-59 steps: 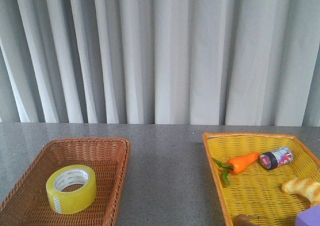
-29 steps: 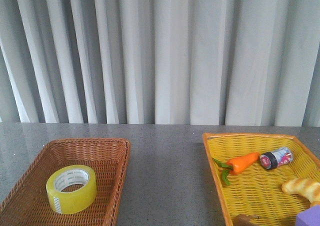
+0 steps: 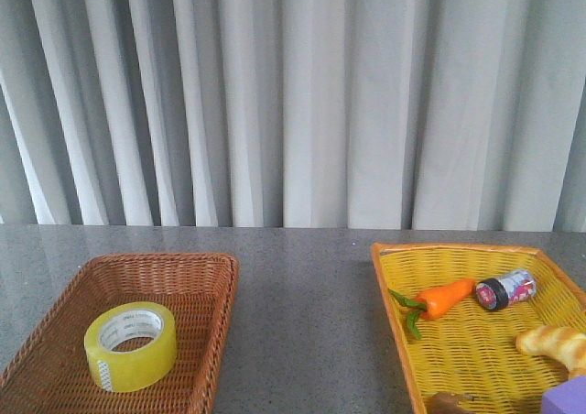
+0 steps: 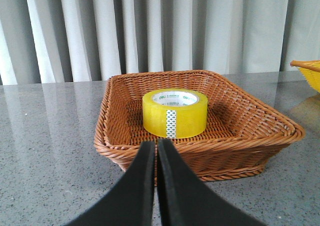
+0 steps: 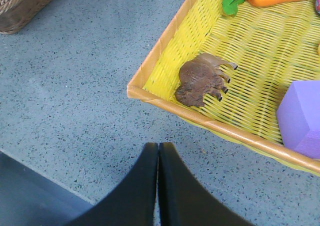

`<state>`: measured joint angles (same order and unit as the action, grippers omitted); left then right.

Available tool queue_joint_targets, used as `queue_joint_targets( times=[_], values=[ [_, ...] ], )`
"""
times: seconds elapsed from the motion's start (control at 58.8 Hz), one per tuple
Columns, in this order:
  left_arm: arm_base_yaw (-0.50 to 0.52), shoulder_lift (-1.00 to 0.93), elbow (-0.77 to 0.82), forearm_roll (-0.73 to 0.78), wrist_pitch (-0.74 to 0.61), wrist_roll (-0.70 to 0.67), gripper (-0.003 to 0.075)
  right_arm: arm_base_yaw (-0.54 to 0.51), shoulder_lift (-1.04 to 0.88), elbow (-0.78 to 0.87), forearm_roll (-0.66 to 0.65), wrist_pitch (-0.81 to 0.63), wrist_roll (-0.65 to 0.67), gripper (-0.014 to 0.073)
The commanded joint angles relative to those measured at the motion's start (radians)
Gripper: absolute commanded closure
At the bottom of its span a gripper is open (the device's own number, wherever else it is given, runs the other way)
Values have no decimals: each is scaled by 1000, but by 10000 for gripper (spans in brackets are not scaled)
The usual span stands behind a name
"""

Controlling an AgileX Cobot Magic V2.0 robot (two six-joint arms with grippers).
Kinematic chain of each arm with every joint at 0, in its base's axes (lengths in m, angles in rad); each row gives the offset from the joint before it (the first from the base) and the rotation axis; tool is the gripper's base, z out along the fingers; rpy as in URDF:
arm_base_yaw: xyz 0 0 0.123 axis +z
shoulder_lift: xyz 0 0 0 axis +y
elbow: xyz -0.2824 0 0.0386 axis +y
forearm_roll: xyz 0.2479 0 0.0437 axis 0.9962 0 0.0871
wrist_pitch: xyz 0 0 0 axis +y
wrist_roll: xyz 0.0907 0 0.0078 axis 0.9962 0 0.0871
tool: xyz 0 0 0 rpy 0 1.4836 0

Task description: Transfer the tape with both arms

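The yellow tape roll with a white core lies flat in the brown wicker basket at the left of the table. In the left wrist view the tape sits in the basket beyond my left gripper, which is shut with nothing in it, in front of the basket's near rim. My right gripper is shut and empty over the grey table, close to the yellow basket's corner. Neither arm shows in the front view.
The yellow basket at the right holds an orange carrot, a small red-and-silver can, a bread piece, a brown toy and a purple block. Grey curtains hang behind the table. The table's edge runs near my right gripper.
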<state>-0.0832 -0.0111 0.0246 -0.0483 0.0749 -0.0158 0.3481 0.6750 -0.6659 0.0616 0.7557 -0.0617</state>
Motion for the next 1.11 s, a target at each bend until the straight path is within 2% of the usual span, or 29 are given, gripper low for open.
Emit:
queue_joint_targets(
  times=[0.0,0.306,0.391,0.578,0.731,0.884,0.918,1.088],
  values=[
    [2,-15,-8,-10,-75,-12,727,-4,-2,-24,-1,-57,0,601],
    [2,-15,-8,-9,-75,-12,727,-4,-33,-1,-31,-95,-1,601],
    [2,-15,-8,-9,-75,-12,727,-51,-109,82,-51,-217,1,599],
    [2,-15,-8,-9,-75,-12,727,-237,-381,366,-30,-564,3,599],
    [2,-15,-8,-9,-75,-12,727,-368,-575,568,22,-696,0,599],
    [2,-15,-8,-9,-75,-12,727,-412,-683,700,19,-774,-2,599],
    [2,-15,-8,-9,-75,-12,727,-411,-700,695,16,-734,-7,599],
    [2,-15,-8,-9,-75,-12,727,-410,-698,697,-17,-730,-19,599]
  ],
)
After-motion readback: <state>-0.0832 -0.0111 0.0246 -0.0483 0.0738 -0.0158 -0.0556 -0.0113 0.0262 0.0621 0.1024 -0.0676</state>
